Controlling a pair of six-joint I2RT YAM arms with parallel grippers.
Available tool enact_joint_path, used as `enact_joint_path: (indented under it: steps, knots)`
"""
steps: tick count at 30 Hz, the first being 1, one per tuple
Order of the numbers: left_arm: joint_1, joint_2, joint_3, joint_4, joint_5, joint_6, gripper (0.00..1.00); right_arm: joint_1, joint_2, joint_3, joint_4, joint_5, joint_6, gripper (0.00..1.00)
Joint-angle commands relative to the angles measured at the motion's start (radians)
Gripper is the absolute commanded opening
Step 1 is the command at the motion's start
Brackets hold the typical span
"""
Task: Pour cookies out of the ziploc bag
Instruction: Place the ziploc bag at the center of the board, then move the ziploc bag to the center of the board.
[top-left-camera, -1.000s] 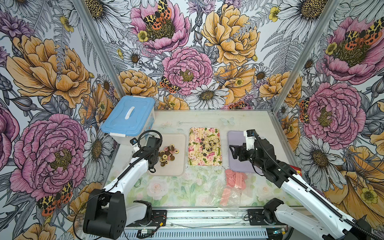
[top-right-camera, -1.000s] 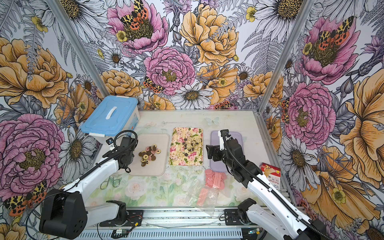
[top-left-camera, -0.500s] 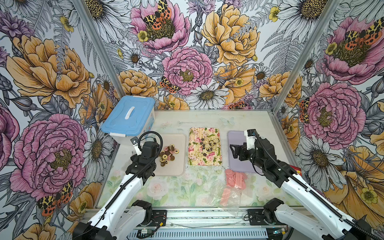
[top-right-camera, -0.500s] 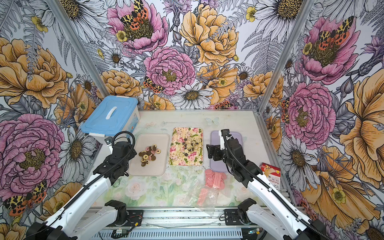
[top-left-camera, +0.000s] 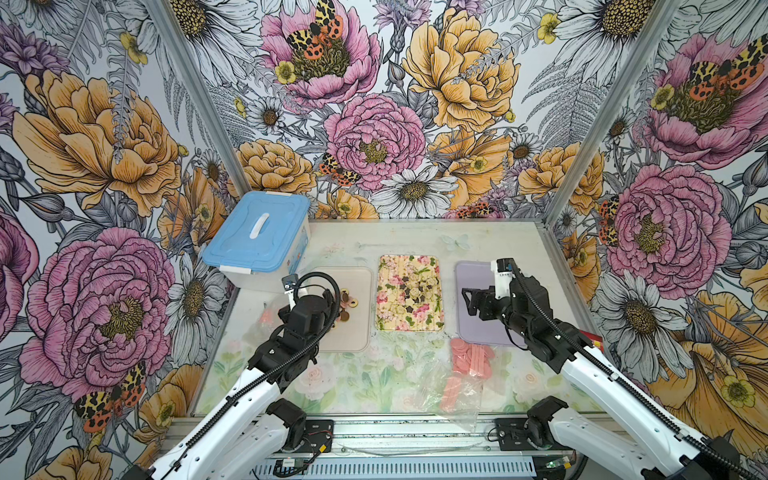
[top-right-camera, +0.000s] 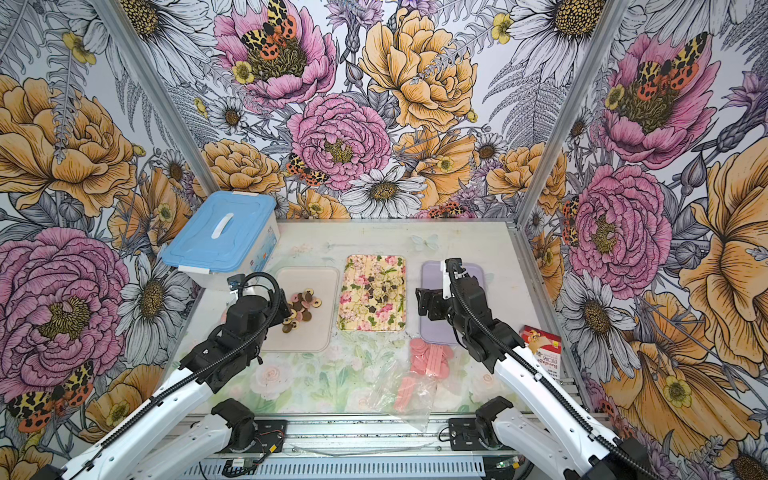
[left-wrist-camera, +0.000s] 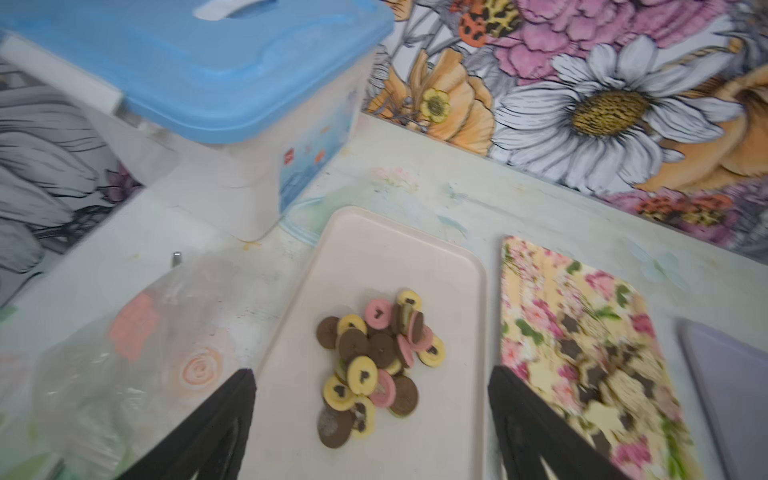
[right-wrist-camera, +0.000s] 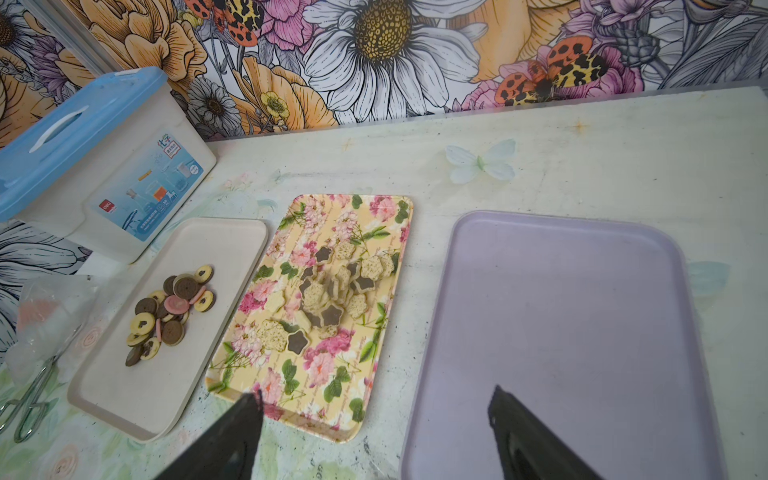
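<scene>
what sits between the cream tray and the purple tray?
The floral tray, carrying star cookies, lies between the cream tray and the bare purple tray. Both top views show it.

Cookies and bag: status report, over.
Both end effectors, left and right, open, empty. Round cookies on cream tray; pink discs half out of bag. Nothing obstructing.

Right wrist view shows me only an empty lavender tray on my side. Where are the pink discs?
Observer: The pink discs lie piled on the table, by the near edge of the lavender tray, not on it.
Operator: And their bag?
Observer: The clear bag lies flat nearer the robot, with a few pink pieces inside.
Operator: Is the other arm free?
Observer: The left gripper is open and empty, above the ring cookies on the cream tray.
</scene>
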Motion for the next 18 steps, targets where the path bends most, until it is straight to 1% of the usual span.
enact_joint_path:
  steps: [1,2,3,4,5,6,8,11,13,14,16,18]
  knots:
    - [-0.215,0.08,-0.017,0.031,0.169,-0.029,0.87,-0.031,0.016,-0.002,0.006,-0.025,0.032,0.89]
    - [-0.301,0.136,-0.015,0.032,0.185,-0.047,0.85,-0.041,0.018,-0.002,0.004,-0.037,0.035,0.89]
    - [-0.38,0.181,-0.013,0.032,0.161,-0.066,0.84,-0.049,0.017,-0.004,0.003,-0.042,0.037,0.89]
    - [-0.47,0.233,-0.011,0.034,0.113,-0.088,0.83,-0.054,0.015,-0.006,0.001,-0.045,0.038,0.89]
    - [-0.541,0.284,-0.007,0.041,0.091,-0.106,0.83,-0.06,0.01,-0.008,0.001,-0.048,0.041,0.89]
    - [-0.591,0.326,-0.008,0.071,0.1,-0.113,0.83,-0.063,0.005,-0.011,0.001,-0.048,0.042,0.89]
    - [-0.684,0.436,-0.005,0.169,0.156,-0.126,0.82,-0.071,-0.004,-0.017,0.001,-0.052,0.044,0.89]
    - [-0.815,0.626,0.077,0.197,0.154,-0.13,0.82,-0.079,-0.01,-0.019,0.003,-0.063,0.044,0.89]
    - [-0.874,0.75,0.159,0.175,0.128,-0.139,0.83,-0.082,-0.008,-0.017,0.004,-0.07,0.044,0.89]
    - [-0.885,0.801,0.193,0.159,0.115,-0.154,0.83,-0.082,-0.006,-0.017,0.003,-0.073,0.042,0.89]
    - [-0.887,0.906,0.255,0.145,0.1,-0.17,0.83,-0.083,-0.004,-0.017,0.004,-0.084,0.044,0.89]
    - [-0.882,0.985,0.307,0.105,0.06,-0.197,0.83,-0.087,-0.007,-0.017,0.004,-0.086,0.043,0.89]
